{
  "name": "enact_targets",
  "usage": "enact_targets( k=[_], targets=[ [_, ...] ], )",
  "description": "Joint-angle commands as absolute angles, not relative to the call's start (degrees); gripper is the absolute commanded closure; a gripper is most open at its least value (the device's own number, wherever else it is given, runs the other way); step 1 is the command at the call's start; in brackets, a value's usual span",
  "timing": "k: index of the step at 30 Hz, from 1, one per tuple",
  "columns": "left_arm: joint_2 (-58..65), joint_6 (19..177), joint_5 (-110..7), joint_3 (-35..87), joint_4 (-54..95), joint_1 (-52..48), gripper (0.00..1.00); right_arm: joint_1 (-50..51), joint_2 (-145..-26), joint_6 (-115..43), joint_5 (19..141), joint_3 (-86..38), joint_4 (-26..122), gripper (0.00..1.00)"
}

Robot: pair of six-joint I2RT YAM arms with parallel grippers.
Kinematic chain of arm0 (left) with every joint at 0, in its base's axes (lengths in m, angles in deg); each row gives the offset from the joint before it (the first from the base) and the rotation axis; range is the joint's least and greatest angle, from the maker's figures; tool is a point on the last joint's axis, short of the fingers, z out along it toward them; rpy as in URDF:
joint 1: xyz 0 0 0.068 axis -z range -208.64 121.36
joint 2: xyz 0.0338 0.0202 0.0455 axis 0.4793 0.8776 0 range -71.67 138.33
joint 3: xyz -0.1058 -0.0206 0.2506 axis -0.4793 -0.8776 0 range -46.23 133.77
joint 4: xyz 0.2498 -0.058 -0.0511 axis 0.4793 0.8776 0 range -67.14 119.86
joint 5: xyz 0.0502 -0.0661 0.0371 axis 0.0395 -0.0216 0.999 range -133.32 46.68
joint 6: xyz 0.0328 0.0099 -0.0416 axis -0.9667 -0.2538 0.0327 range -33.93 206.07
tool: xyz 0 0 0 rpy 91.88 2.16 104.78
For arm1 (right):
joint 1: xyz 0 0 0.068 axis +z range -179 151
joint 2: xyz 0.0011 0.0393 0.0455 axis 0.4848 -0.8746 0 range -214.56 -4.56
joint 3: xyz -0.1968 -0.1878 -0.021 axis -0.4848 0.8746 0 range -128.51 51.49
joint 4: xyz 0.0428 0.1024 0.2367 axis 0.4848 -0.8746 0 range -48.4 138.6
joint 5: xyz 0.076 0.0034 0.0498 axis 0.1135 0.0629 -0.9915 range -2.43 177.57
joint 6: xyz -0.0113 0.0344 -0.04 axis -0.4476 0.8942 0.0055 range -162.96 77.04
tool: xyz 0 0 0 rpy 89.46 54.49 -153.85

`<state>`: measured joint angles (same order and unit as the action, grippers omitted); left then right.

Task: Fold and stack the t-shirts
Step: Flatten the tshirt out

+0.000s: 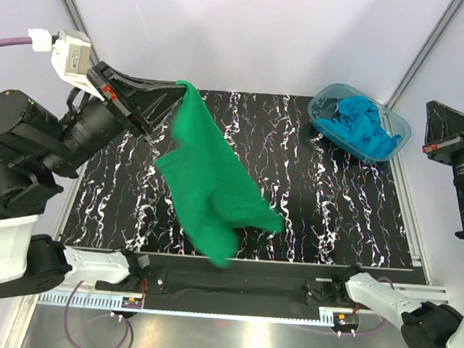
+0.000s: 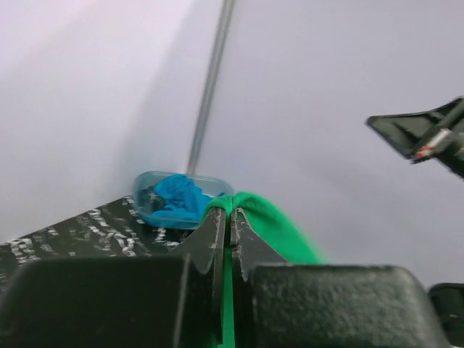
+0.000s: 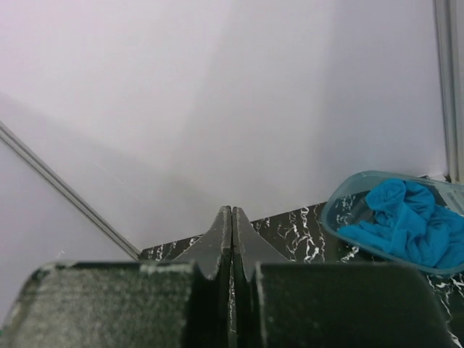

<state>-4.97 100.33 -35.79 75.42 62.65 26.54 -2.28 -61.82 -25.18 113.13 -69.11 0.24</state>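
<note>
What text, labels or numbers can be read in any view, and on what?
No legible text in any view.
Plain, no print showing: green t-shirt, turquoise t-shirts, plastic tub.
On the ticked strip at the near edge: marks only; any numbers are too small to read.

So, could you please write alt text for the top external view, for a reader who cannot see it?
The left gripper holds a bright green t-shirt by one edge, lifted over a black marbled table, its lower part trailing toward the near edge. A clear blue tub of crumpled turquoise t-shirts sits at the far right corner.
</note>
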Motion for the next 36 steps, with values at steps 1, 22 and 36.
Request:
enact_targets(
  k=[1,22,36],
  targets=[
    [-1.5,104.2,-41.2,77.9,61.8,26.6,1.0,-2.2,-64.7,-25.5,112.5,-71.1,-6.2,1.0],
    [1.6,109.4,-24.6,74.8,61.3,28.6,1.0,-2.3,-58.6,-12.4,89.3,-30.3,-13.3,0.71],
    [-10.9,119.6,-20.3,28.3,79.7,0.8,0.14,-2.3,-70.5,-9.2,71.8,-20.0,-7.8,0.46]
  ],
)
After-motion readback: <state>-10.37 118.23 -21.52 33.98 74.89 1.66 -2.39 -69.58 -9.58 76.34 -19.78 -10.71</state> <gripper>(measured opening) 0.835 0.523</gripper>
